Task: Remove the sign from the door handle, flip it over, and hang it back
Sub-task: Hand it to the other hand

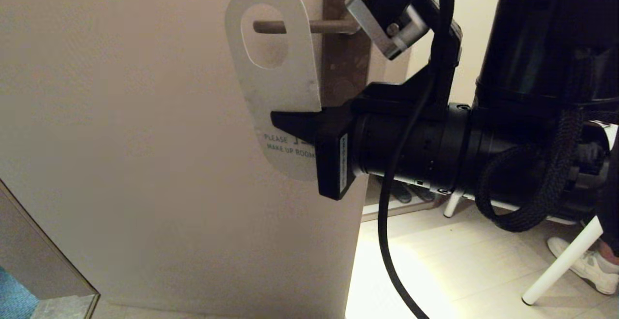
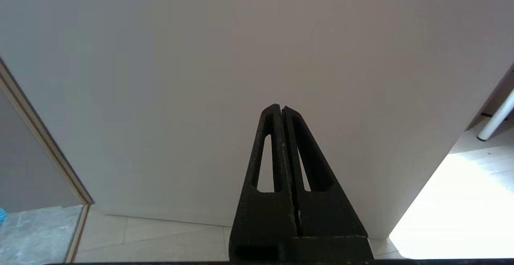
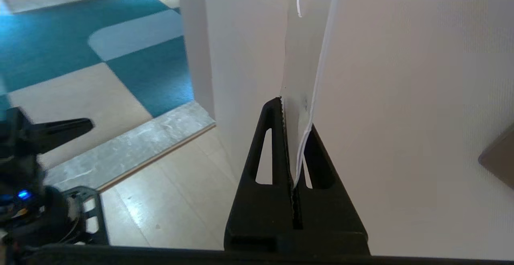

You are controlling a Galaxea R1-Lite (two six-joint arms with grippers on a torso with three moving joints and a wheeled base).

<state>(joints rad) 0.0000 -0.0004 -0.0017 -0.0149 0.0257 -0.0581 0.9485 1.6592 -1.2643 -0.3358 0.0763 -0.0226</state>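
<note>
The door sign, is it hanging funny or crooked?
Yes. The off-white rounded card sign hangs tilted on the slim brown lever door handle, its lower end swung toward the backplate. The right gripper is pinching its edge, which pulls it askew. Nothing looks torn or damaged.

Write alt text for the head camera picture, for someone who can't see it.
The right gripper, reaching in from the right, is shut on the edge of an off-white sign reading "PLEASE MAKE UP ROOM". The sign's large hole is around the slim brown door handle, whose backplate sits on a pale door. Bright floor shows at lower right.
</note>
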